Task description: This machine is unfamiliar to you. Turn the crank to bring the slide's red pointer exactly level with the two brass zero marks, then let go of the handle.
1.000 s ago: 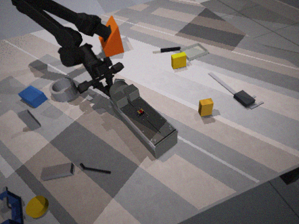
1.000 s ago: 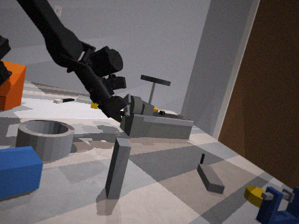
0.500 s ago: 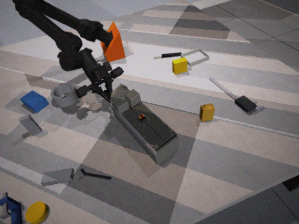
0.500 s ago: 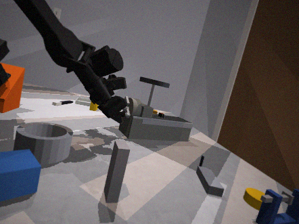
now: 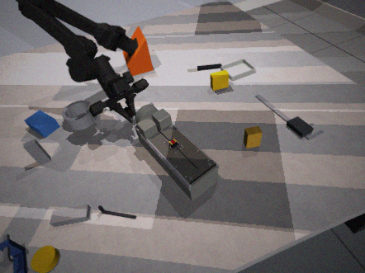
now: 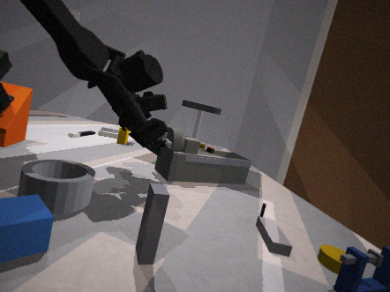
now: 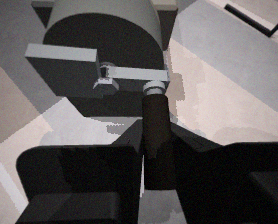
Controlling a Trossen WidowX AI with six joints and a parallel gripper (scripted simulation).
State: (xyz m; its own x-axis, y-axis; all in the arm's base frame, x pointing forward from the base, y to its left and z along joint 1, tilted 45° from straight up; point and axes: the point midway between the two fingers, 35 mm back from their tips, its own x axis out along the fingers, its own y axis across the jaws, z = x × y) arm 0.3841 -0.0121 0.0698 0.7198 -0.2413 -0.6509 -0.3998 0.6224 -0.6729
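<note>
Dark crank handle (image 7: 158,142) btwn end effector (image 5: 133,120) (image 6: 161,151) (image 7: 150,124) fingers.

Before you, the black claw (image 5: 131,119) is at the far-left end of the long grey box-shaped machine (image 5: 203,184), which lies slanted on the striped worktop (image 5: 231,204). On its dark top you see a small red pointer (image 5: 173,142). A grey round open ring (image 5: 66,119) stands between the claw and a blue block (image 5: 42,124).
</note>
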